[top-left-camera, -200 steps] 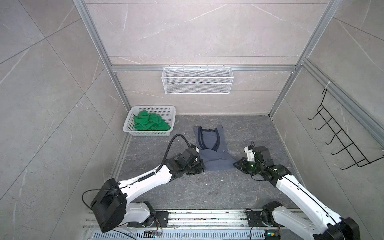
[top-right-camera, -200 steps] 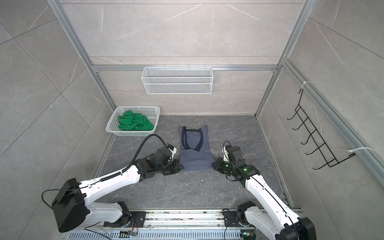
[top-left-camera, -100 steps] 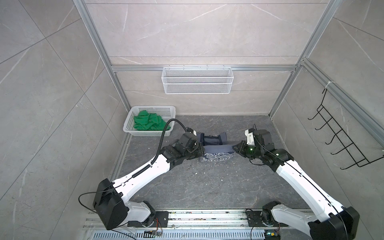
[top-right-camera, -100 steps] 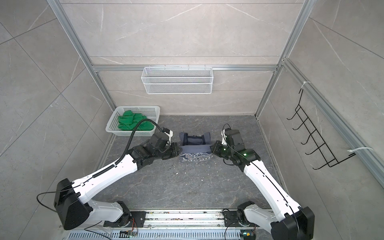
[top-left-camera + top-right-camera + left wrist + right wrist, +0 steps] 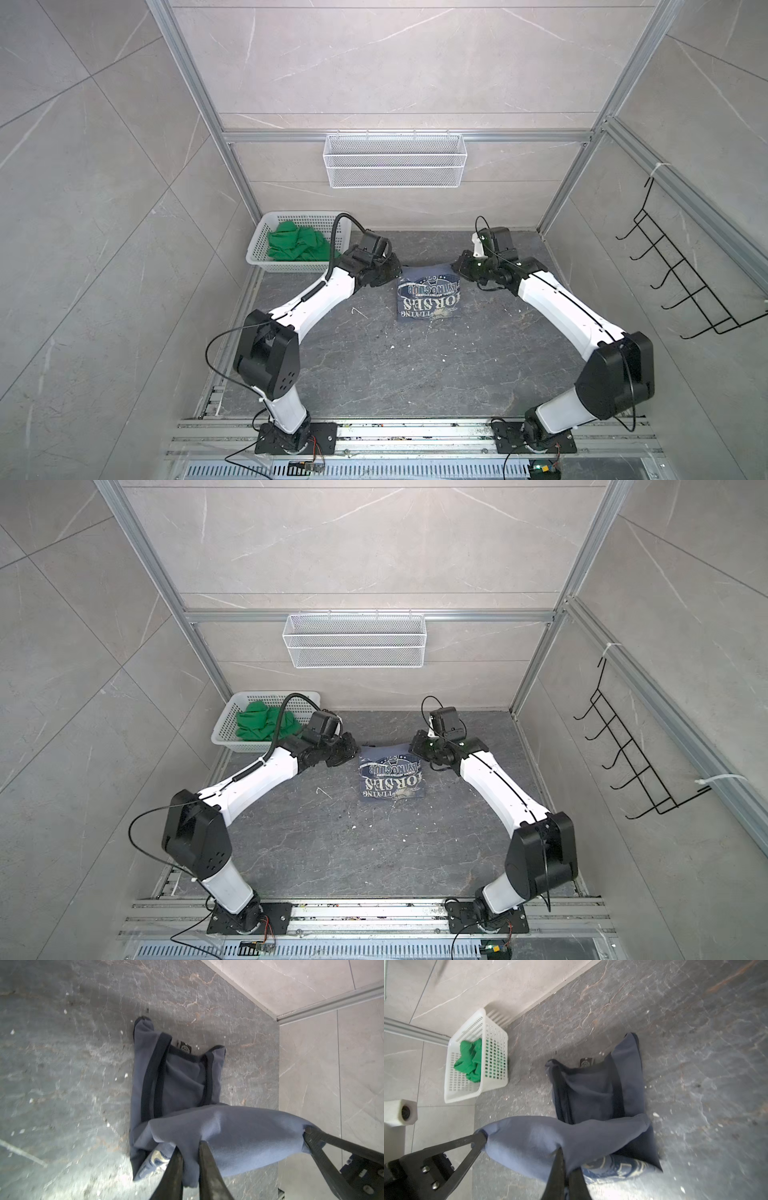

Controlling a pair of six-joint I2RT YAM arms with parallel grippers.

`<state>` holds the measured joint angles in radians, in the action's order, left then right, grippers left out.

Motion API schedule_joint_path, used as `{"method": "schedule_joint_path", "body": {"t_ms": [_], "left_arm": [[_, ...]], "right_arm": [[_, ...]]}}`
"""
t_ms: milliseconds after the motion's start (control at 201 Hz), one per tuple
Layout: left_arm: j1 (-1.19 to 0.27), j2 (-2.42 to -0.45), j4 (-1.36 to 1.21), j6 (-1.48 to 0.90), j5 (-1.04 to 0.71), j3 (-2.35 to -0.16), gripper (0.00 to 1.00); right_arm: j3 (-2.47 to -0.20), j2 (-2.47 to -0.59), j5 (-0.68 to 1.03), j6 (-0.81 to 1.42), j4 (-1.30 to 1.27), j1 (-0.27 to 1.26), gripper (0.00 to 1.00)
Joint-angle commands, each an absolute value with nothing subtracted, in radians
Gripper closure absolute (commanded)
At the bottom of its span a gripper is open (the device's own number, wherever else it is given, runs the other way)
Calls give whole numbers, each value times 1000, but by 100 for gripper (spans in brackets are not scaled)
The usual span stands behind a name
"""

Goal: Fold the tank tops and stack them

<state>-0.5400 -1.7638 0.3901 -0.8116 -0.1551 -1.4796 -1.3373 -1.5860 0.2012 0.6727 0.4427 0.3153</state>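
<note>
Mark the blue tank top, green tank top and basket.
blue tank top (image 5: 428,297): in a top view, lettered panel.
green tank top (image 5: 295,245): in a top view, crumpled middle.
basket (image 5: 291,267): in a top view, near wall.

Light: even, diffuse, from overhead. The pale wall tiles read bright with no hard glare. The dark stone counter (image 5: 415,365) reads dimmer, with soft-edged shadows under both arms. Both top views are sharp throughout, and the wide lens bows the frame posts outward toward the edges.

Left wrist view: the counter veining is smeared by motion blur, and a pale sheen lies on the stone just beside the slate-blue tank top (image 5: 182,1084). The cloth edges are soft. The near fingers (image 5: 209,1172) are dark and out of focus.

Right wrist view: same softness. The white basket (image 5: 463,1095) is close to overexposed.
</note>
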Motion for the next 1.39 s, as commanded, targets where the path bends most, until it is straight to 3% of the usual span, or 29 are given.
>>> {"method": "schedule_joint_path", "body": {"t_ms": [0,144,468,657,846,986,1095,1250,1389], "left_arm": [[-505,-1856,421,-767,-228,-1585,82],[-478,-1948,406,-761,-248,-1652,82],[-447,-2028,339,-757,-242,-1719,96],[-437,-2121,384,-738,-240,-1830,97],[-424,-2224,405,-738,-262,-1909,85],[-412,-2274,448,-724,-255,-1975,60],[-399,-2275,516,-685,-239,-2032,45],[-393,-2166,583,-597,-137,-1973,24],[-392,-2081,515,-580,-160,-1810,19]], "right_arm": [[-1396,-1670,201,644,398,289,99],[-1468,-1775,220,623,377,276,98],[-1566,-1935,259,637,322,262,98],[-1632,-2021,252,645,331,257,97],[-1695,-2101,230,638,353,253,89],[-1737,-2132,206,640,381,247,54],[-1746,-2102,152,622,420,245,40],[-1658,-1986,97,569,434,252,29],[-1538,-1924,87,547,408,256,26]]}}
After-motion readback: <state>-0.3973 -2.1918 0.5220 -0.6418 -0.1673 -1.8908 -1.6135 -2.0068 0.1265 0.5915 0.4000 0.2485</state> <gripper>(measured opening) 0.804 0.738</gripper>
